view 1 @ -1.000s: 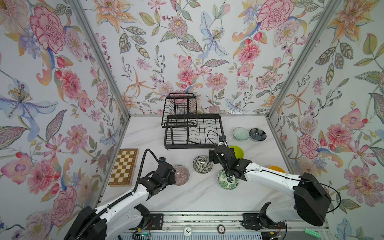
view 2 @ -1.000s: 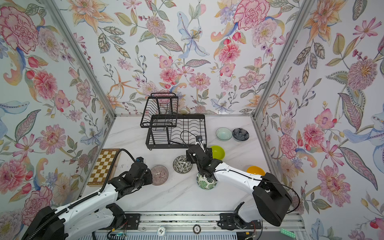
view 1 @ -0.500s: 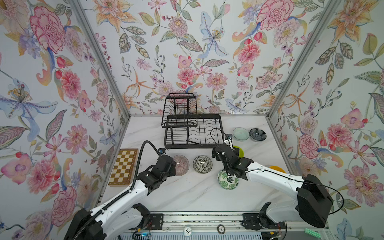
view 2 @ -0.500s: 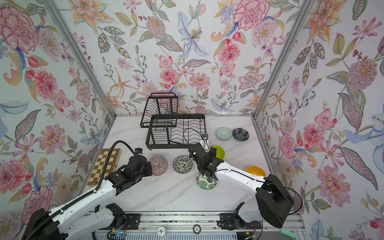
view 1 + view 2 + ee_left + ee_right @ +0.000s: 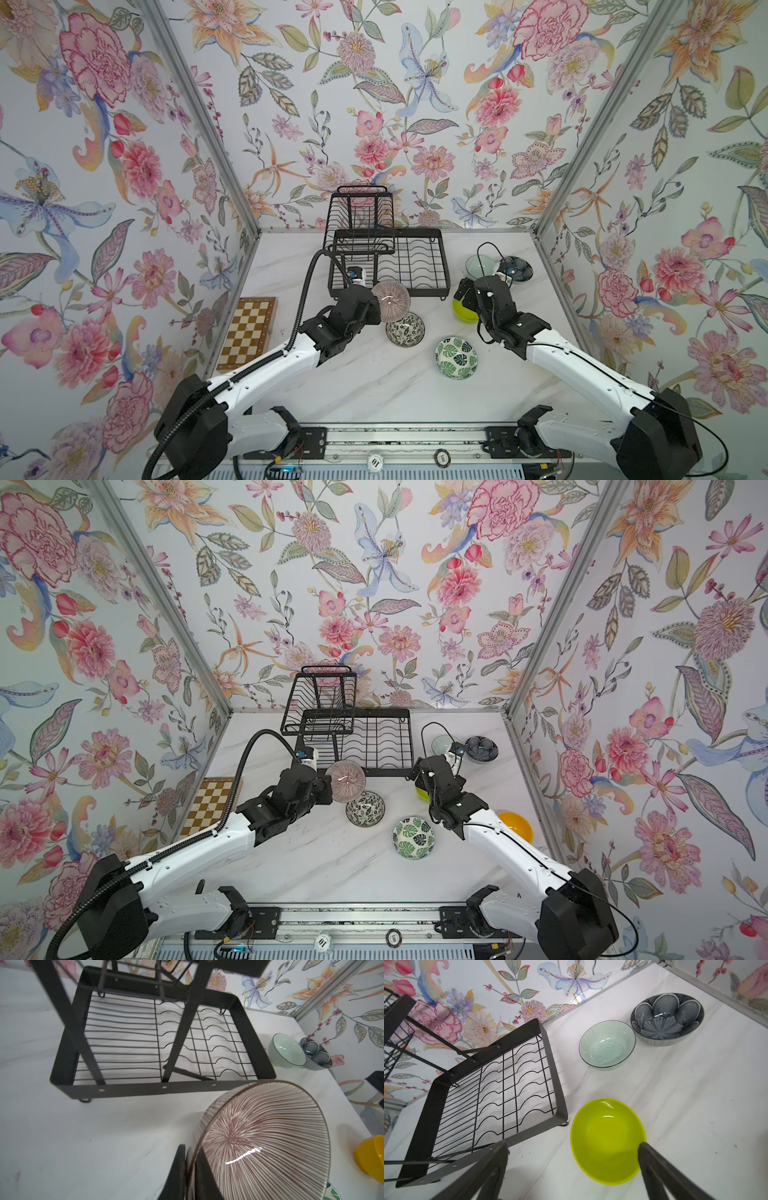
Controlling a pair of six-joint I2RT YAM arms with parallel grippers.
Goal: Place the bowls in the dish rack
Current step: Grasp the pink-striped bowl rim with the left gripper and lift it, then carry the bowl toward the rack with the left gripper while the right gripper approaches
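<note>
Pinching the glossy, likely breakable pink ribbed bowl by its thin rim, the left gripper holds it tilted above the desk, just before the dish rack; the left wrist view shows that pinch. Rightward, the right gripper stands spread wide at the probably slick lime green bowl, best taken by its rim

Pink ribbed bowl hangs tipped on edge just in front of the black wire rack; lime bowl sits upright by its corner, celadon bowl further back.
</note>
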